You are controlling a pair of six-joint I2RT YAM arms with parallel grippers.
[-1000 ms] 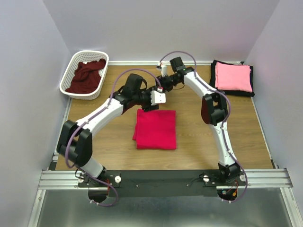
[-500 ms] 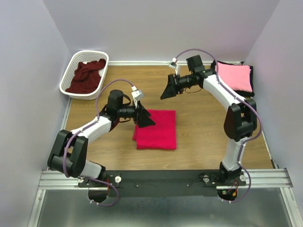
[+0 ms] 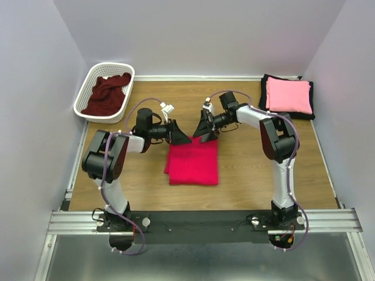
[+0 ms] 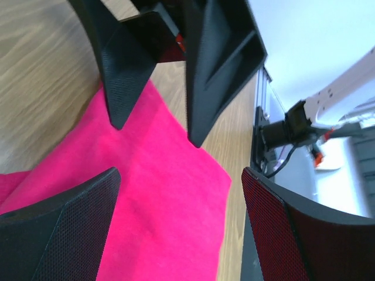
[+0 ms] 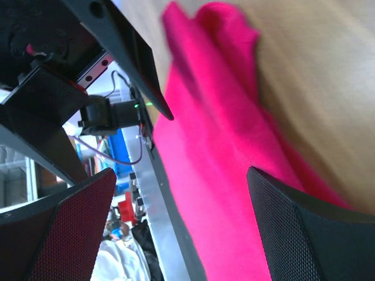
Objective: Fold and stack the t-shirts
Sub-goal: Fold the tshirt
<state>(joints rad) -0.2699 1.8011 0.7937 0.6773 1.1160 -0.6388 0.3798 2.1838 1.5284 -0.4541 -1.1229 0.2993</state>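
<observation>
Am seeing left hand (image 3: 183, 137) and right hand (image 3: 200, 135) released, holding nothing, facing close over far edge of folded red shirt (image 3: 193, 164), lying on worktop (image 3: 252, 170). Am worrying: hands clashing, or pinch catching top layer, undoing fold.

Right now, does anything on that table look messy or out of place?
Only small things. The maroon shirt lies crumpled in the white basket at the far left, not yet folded. The red shirt mid-table is folded, but its left edge is uneven, a lower layer poking out.
</observation>
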